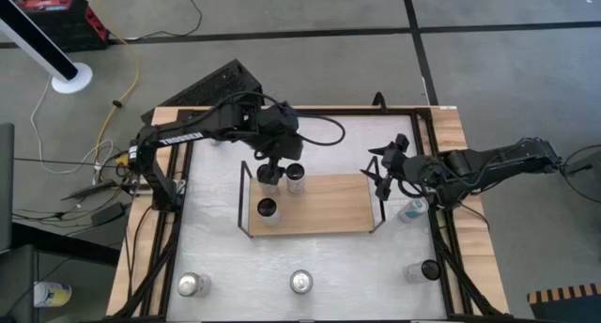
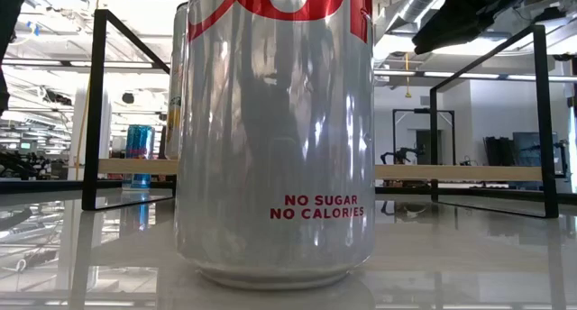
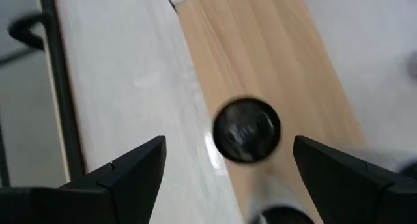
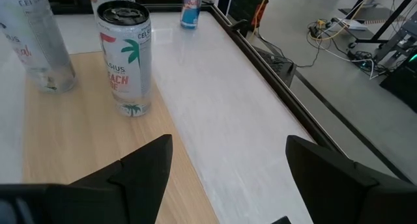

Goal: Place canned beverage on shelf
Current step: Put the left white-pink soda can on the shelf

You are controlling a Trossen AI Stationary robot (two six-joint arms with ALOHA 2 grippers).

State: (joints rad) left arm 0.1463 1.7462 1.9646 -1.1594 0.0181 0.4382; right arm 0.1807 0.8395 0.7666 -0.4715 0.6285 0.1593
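The shelf (image 1: 319, 206), a light-wood board in a black wire frame, stands mid-table. Three cans stand upright on its left part: two at the far-left corner (image 1: 269, 176) (image 1: 296, 177) and a dark-topped can (image 1: 268, 209) near the left edge. My left gripper (image 1: 274, 161) hangs open above the far-left cans, touching nothing. In its wrist view the dark-topped can (image 3: 246, 129) shows between the spread fingers of my left gripper (image 3: 229, 146), well below them. My right gripper (image 1: 379, 169) moves open at the shelf's right end. My right gripper (image 4: 229, 140) faces a Celsius can (image 4: 125, 58) across the board.
Loose cans stand along the table's near edge (image 1: 192, 284) (image 1: 300, 282) (image 1: 427, 269); the middle one fills the low view (image 2: 275, 134). Another can (image 1: 411, 210) stands under the right arm. A blue can (image 2: 138, 152) shows beyond the shelf's left rail. Black rails border the table.
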